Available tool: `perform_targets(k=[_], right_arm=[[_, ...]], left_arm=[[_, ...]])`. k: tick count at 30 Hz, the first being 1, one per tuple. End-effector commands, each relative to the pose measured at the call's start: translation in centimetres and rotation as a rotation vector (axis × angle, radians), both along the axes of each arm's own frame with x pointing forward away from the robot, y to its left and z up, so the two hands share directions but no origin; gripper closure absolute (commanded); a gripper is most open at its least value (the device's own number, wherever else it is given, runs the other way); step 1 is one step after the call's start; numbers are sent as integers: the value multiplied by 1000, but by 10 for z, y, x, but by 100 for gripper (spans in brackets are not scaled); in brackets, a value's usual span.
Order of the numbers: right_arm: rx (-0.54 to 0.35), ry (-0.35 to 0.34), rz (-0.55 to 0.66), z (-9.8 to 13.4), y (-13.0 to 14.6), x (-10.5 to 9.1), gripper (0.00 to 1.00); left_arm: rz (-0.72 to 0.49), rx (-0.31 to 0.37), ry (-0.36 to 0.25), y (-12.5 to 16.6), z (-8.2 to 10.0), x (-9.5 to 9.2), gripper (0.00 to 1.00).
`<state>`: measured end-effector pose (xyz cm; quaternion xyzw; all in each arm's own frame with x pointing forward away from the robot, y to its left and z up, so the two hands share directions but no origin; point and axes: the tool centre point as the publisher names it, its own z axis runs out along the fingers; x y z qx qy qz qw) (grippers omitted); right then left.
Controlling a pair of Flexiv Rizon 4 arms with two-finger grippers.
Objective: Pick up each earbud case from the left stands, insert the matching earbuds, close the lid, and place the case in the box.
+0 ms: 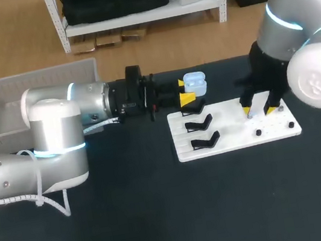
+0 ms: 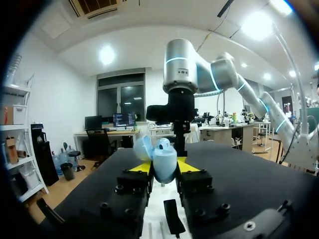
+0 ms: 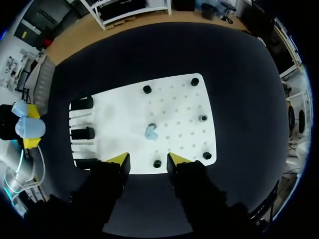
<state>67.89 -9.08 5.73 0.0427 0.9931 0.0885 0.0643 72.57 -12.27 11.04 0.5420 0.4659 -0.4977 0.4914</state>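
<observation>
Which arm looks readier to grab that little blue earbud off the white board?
Right. The right end effector, open, hangs over the earbud on the board, while the left end effector is shut on the open case, beside the board.

Left arm lies level, pointing right, its gripper [image 1: 185, 90] clamped on an earbud case [image 1: 195, 82]; right arm's gripper [image 1: 258, 110] points straight down — fingers apart.
</observation>
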Motion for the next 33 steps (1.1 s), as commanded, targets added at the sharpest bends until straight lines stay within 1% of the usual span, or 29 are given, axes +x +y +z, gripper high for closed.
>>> perform_targets(k=[1, 9, 19, 24, 27, 33], right_arm=[[-8, -2, 0, -7, 3, 4, 55], [-28, 14, -6, -20, 0, 17, 56], [-29, 16, -14, -25, 0, 26, 58], [-29, 22, -20, -27, -2, 26, 60], [-28, 25, -21, -28, -3, 26, 63], [-22, 30, -29, -31, -5, 27, 65]], left_arm=[[-3, -2, -1, 0, -1, 2, 100], [-3, -2, -1, 0, -1, 2, 100], [-3, -2, -1, 0, -1, 2, 100], [-3, -2, -1, 0, -1, 2, 100], [-3, -2, -1, 0, -1, 2, 100], [-3, -2, -1, 0, -1, 2, 100]])
